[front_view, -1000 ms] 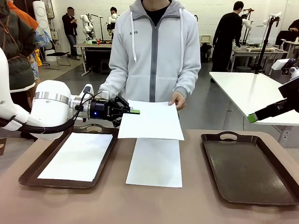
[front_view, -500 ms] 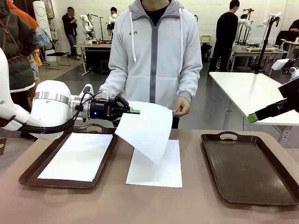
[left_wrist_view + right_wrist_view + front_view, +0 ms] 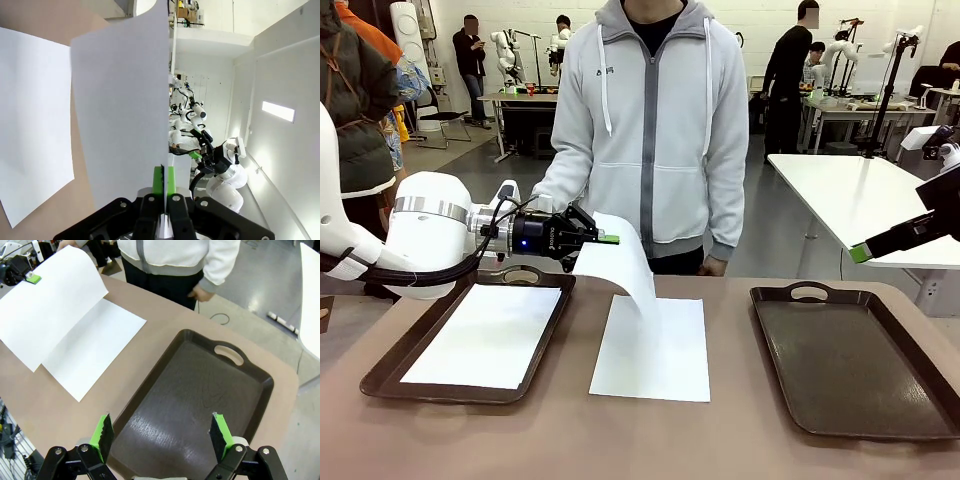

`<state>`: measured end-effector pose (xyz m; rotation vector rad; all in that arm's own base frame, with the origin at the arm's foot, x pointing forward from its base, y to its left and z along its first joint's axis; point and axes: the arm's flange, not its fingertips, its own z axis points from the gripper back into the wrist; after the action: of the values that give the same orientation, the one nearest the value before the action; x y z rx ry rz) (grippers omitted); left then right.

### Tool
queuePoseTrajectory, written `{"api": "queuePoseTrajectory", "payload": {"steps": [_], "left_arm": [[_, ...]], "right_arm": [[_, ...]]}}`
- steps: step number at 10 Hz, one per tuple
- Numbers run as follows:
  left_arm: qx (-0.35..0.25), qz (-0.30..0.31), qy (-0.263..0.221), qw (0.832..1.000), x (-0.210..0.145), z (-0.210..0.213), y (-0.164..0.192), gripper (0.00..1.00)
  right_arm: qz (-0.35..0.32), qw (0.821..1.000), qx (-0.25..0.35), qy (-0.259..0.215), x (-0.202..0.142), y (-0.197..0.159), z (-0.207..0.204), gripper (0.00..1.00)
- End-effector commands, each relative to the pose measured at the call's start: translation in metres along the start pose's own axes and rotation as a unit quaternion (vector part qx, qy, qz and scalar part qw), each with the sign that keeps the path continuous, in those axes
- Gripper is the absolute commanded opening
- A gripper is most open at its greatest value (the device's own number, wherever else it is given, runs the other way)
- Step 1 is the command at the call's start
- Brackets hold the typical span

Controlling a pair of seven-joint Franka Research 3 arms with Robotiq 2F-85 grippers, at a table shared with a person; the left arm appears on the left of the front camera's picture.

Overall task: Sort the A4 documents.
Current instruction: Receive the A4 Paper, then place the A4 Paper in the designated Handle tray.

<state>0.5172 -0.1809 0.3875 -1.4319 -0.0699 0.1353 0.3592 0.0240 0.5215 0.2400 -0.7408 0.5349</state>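
- 3 A4 documents [image 3: 655, 355]: 1 droops from the left gripper [image 3: 608, 240], pinched tight; 1 lies on the table [image 3: 570, 440] between 2 trays; 1 lies in the left tray [image 3: 380, 375].
- The right gripper [image 3: 161, 432] is spread wide above the right tray [image 3: 850, 360].

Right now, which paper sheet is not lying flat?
The drooping sheet pinched by the left gripper; the tray sheet and the table sheet lie flat.

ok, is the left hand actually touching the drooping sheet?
Touching. Left wrist view: the drooping sheet is clamped by its edge between the green pads of the left hand; front view shows it hanging from there.
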Motion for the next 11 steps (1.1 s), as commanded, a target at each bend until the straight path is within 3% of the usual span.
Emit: {"api": "queuePoseTrajectory", "payload": {"steps": [1,9,10,11], "left_arm": [[-0.005,-0.001,-0.006,1.0,0.0,-0.001,-0.001,0.0],[-0.005,-0.001,-0.006,1.0,0.0,-0.001,-0.001,0.0],[0.0,0.0,0.0,1.0,0.0,0.0,0.0,0.01],[0.039,-0.042,0.035,0.998,-0.001,0.004,-0.011,0.01]], "right_arm": [[0.0,1.0,0.003,0.0,0.0,0.0,-0.001,1.0],[0.0,1.0,0.003,0.0,0.0,0.0,-0.001,1.0],[0.0,1.0,0.003,0.0,0.0,0.0,-0.001,1.0],[0.0,1.0,0.003,0.0,0.0,0.0,-0.001,1.0]]}}
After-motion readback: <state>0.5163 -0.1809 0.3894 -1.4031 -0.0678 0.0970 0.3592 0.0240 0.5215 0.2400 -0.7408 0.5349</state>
